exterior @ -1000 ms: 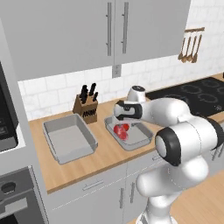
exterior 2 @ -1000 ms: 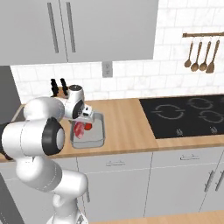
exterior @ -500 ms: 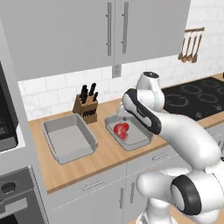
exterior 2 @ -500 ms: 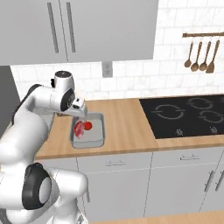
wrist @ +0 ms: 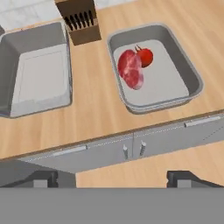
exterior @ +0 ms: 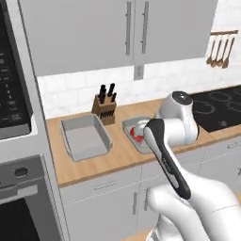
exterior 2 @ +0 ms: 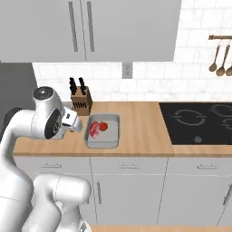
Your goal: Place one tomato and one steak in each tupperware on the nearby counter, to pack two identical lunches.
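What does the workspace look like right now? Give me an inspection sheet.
Surface: wood counter, bare between the containers.
Job's things: right tupperware holds one steak and one tomato, touching; left tupperware has nothing in it.
Clutter: knife block behind the containers.
Grippers: gripper open, holding nothing, back off the counter's front edge.
Cables: nothing seen.
Surroundings: stovetop, hanging spoons, cabinets above, drawers below.

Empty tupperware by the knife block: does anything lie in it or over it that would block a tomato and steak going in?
Nothing visible does. The empty tupperware has a bare floor and open top; the knife block stands beside it, and the filled tupperware holds a steak and tomato.
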You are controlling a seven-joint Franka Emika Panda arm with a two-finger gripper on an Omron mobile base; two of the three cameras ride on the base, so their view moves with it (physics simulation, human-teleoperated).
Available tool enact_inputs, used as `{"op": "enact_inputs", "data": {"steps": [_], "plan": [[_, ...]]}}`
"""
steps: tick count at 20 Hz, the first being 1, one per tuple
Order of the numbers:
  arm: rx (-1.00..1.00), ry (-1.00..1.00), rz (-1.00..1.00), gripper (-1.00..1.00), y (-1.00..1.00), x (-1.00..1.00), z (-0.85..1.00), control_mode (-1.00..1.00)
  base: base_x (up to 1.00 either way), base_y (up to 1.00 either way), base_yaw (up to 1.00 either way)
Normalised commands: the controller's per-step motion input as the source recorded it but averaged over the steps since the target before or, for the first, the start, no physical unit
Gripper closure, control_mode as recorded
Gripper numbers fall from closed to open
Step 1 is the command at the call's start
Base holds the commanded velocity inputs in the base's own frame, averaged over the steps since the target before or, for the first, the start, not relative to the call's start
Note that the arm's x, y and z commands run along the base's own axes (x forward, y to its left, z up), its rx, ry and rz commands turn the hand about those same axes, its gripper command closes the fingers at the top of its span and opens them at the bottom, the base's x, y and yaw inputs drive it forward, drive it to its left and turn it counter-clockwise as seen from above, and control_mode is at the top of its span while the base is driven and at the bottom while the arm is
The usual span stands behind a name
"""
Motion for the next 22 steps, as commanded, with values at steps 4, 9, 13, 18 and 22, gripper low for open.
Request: {"op": "enact_inputs", "data": {"steps": [4, 9, 13, 18, 22], "plan": [[0.00, 0.00, 0.00, -1.00, 0.00, 0.00, 0.00, 1.00, -0.33, 0.00, 0.94], [0.00, 0.00, 0.00, -1.00, 0.00, 0.00, 0.00, 1.00, -0.06, 0.01, 1.00], [0.00, 0.00, 0.00, -1.00, 0.00, 0.00, 0.00, 1.00, -0.10, 0.33, 0.94], [0.00, 0.00, 0.00, -1.00, 0.00, 0.00, 0.00, 1.00, -0.24, 0.82, 0.82], [0.00, 0.00, 0.00, -1.00, 0.00, 0.00, 0.00, 1.00, -0.24, 0.87, 0.80]]}}
